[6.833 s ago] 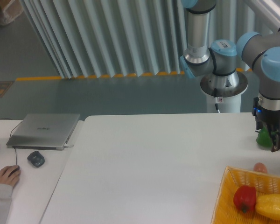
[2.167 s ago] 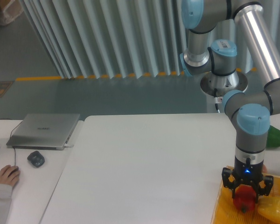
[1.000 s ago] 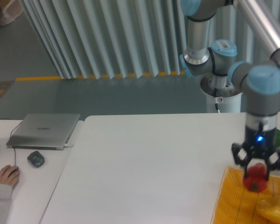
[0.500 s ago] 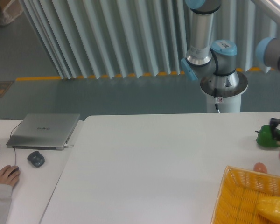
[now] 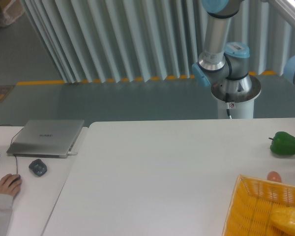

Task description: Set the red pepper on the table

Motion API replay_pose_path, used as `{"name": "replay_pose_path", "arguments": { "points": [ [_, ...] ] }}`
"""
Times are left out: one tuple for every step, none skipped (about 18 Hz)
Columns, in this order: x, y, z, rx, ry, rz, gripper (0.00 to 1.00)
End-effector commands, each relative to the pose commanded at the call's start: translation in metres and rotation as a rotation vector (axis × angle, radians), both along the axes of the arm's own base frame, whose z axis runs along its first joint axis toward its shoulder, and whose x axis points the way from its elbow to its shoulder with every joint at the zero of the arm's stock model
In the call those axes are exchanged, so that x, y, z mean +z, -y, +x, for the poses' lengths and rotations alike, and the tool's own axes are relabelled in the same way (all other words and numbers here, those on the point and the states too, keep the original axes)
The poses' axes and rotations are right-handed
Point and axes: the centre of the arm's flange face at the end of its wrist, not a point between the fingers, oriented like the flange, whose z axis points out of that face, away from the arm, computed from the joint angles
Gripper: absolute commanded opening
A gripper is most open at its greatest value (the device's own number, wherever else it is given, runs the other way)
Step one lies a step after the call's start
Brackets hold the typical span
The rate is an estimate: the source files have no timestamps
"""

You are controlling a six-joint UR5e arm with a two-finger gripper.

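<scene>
Nearest the camera, the woven basket [image 5: 255, 206] sits at the bottom right corner with only the yellow pepper [image 5: 286, 220] lying in it, and there is no red pepper in there. Just beyond its rim, a small pinkish item [image 5: 274, 176] peeks up, too small to name. Further back on the white bench [image 5: 167, 172], the green pepper [image 5: 284, 143] rests near the right edge. The red pepper is nowhere in this shot; probably it is off past the right edge with the jaws, which are also out of frame, so their opening and what they hold I cannot tell, nor how pepper and jaws sit together. To do this well: lower it onto bare bench beside the green pepper, clear of the basket, and release only at contact so the round body doesn't roll
</scene>
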Motion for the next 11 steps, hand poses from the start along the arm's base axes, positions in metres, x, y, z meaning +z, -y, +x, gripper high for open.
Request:
{"name": "replay_pose_path", "arguments": {
  "points": [
    [-0.007, -0.004, -0.002, 0.002, -0.012, 0.004, 0.58],
    [-0.014, -0.005, -0.001, 0.012, -0.020, 0.008, 0.61],
    [-0.020, -0.005, -0.001, 0.021, -0.023, 0.009, 0.68],
    [-0.021, -0.005, -0.002, 0.023, -0.029, 0.012, 0.71],
    [-0.021, -0.004, -0.003, 0.023, -0.029, 0.012, 0.77],
    [-0.020, -0.005, -0.003, 0.021, -0.030, 0.014, 0.85],
    [-0.020, -0.005, -0.003, 0.020, -0.030, 0.014, 0.97],
    [-0.016, -0.004, -0.003, 0.019, -0.033, 0.016, 1.00],
    [-0.012, -0.005, -0.003, 0.013, -0.037, 0.018, 1.00],
    [-0.007, -0.005, -0.003, 0.012, -0.042, 0.020, 1.00],
    [0.007, -0.005, -0.004, 0.002, -0.051, 0.034, 1.00]
  ]
}}
